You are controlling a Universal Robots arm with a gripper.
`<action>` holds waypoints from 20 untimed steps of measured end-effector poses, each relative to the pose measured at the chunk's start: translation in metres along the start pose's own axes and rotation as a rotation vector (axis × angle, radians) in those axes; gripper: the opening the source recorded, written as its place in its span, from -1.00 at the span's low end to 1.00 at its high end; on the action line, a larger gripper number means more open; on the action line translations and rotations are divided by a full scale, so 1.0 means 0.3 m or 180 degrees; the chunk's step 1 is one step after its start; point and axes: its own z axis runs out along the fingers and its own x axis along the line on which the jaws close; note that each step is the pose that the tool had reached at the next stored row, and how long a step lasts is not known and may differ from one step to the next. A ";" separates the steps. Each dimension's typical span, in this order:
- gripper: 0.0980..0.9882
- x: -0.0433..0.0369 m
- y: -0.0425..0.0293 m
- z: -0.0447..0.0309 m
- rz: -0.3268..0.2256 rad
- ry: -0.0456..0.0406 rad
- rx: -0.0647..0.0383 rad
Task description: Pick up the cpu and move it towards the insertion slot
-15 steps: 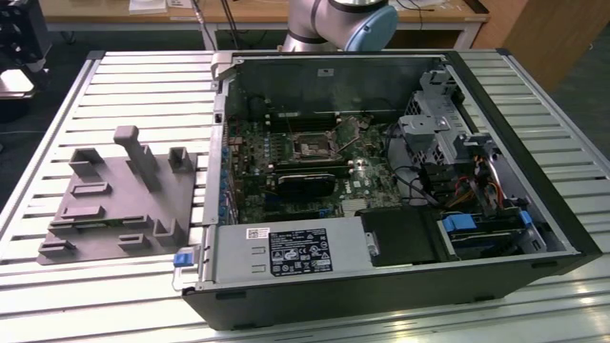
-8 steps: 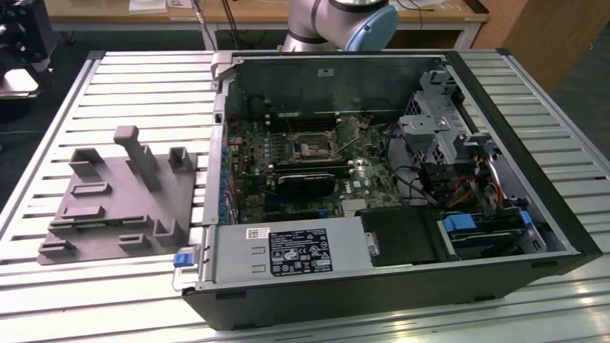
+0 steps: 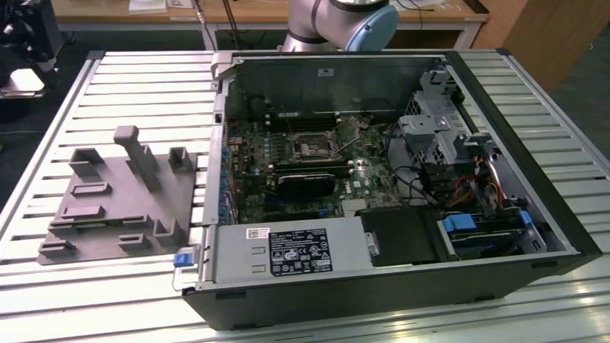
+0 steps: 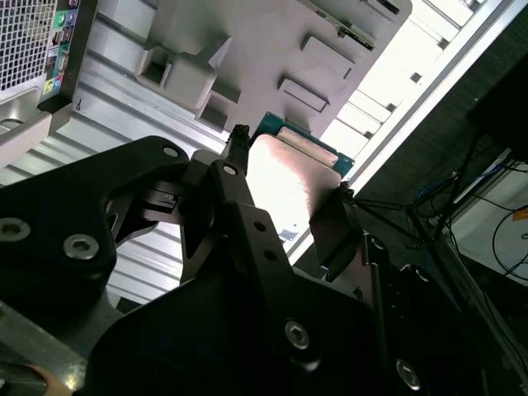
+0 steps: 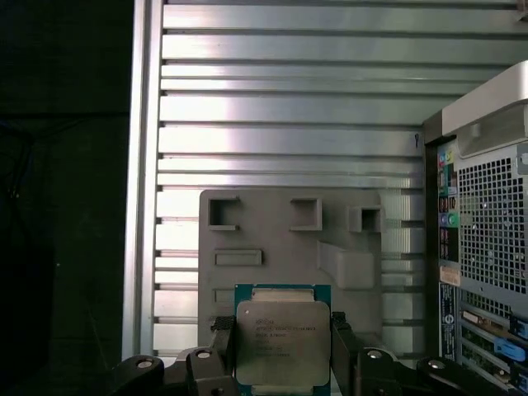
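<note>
Slatted metal table [image 5: 289, 107] beneath square cpu [image 5: 282, 342], silvery face, green rim, in the pinch of the hand [image 5: 282, 348].

1 gripper [image 5: 280, 330], 2 fingers [image 5: 341, 351]. 1 cpu [image 5: 282, 342], clamped between those fingers. 1 grey fixture [image 5: 272, 239] just past the fingertips, with 3 square pockets [image 5: 223, 214] countable along its edge farthest from the gripper; other recesses too unclear to count. 1 open case [image 3: 401, 286] off to the gripper's side. Inside the case: 1 slot [image 3: 312, 148], 1 black card [image 3: 305, 184] just beside the slot, 1 power supply [image 3: 286, 251]. 1 arm [image 3: 338, 21]. 1 slatted table [image 3: 143, 78] under everything.
</note>
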 end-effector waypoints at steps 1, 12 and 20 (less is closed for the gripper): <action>0.00 -0.003 0.000 0.000 0.0000 0.0000 0.0000; 0.00 -0.051 0.003 0.000 0.0000 0.0000 0.0000; 0.00 -0.088 0.006 0.000 0.0000 0.0000 0.0000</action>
